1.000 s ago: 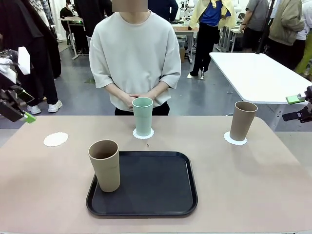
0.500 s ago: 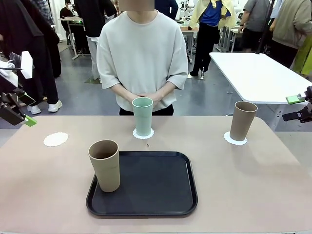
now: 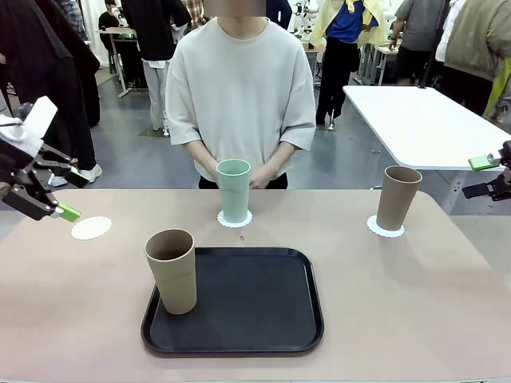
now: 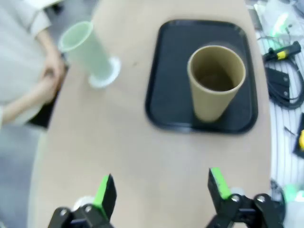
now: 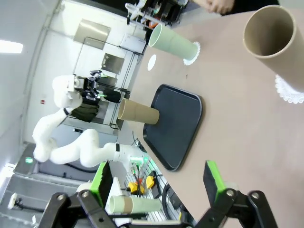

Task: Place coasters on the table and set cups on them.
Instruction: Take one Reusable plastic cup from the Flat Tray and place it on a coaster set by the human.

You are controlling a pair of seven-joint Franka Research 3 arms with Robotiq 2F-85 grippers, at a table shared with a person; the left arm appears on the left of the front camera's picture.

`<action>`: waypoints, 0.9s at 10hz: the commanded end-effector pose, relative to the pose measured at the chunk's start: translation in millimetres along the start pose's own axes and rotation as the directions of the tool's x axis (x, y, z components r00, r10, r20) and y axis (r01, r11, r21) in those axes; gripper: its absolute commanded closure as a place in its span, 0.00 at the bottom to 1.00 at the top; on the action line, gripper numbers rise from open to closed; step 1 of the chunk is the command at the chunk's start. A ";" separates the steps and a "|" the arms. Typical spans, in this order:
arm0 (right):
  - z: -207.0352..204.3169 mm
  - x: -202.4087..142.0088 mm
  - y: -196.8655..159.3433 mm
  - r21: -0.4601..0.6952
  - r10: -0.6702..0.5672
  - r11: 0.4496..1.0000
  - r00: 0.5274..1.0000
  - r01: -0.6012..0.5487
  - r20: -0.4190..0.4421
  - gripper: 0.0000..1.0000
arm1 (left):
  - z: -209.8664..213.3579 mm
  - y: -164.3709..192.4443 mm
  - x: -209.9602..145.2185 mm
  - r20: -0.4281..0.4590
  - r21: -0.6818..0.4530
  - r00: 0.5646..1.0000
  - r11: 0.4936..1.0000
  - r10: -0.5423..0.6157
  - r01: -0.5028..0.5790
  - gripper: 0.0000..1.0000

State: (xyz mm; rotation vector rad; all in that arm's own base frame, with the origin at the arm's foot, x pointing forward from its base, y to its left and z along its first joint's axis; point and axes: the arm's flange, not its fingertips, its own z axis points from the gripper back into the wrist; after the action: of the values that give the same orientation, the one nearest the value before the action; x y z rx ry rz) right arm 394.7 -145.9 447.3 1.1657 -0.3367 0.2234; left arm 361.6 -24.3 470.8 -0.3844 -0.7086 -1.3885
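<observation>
A mint green cup (image 3: pixel 233 190) stands on a coaster (image 3: pixel 235 219) at the far middle of the table (image 3: pixel 415 303). On the right, a tan cup (image 3: pixel 398 197) stands on its own coaster (image 3: pixel 385 228). The second tan cup (image 3: pixel 171 270) stands on the left edge of the black tray (image 3: pixel 247 307). One bare coaster (image 3: pixel 91 227) lies at the far left. My left gripper (image 3: pixel 72 196) hangs open just left of and above that coaster; its wrist view looks down at the tan cup (image 4: pixel 216 83). At the right edge, off the table, my right gripper (image 3: pixel 481 177) is open and holds nothing.
A person (image 3: pixel 243 88) stands at the far side with hands clasped behind the mint cup. A white-topped table (image 3: pixel 423 120) stands at the back right. Cables and tools (image 4: pixel 282 71) lie beyond the table's near edge in the left wrist view.
My left gripper has swung down and to the right, nearer the bare coaster. The person has shifted slightly to the right. The cups and the right gripper have not moved.
</observation>
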 end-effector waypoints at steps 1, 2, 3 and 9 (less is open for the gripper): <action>-1.1 -0.8 -0.9 0.005 -0.001 1.000 1.000 0.001 0.007 0.00 | -25.2 18.0 -40.9 0.187 -0.135 0.982 0.991 0.013 0.013 0.00; -1.1 -0.8 -0.9 0.005 -0.001 1.000 1.000 0.001 0.007 0.00 | -41.0 18.0 -55.1 0.226 -0.143 0.974 0.988 -0.024 0.058 0.00; -1.1 -0.8 -0.9 0.005 -0.001 1.000 1.000 0.001 0.007 0.00 | -59.1 22.5 -67.6 0.232 -0.174 0.972 0.985 0.025 0.016 0.00; -1.1 -0.8 -0.9 0.005 -0.001 1.000 1.000 0.001 0.007 0.00 | -119.2 1.8 -90.1 0.241 -0.237 0.969 0.972 0.056 0.003 0.00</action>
State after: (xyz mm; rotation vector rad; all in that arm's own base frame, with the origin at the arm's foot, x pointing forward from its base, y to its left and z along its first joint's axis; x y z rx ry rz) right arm 395.0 -145.2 447.3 1.1656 -0.3354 0.2247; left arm 385.8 -35.7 316.2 -0.7712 -0.6648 -1.4067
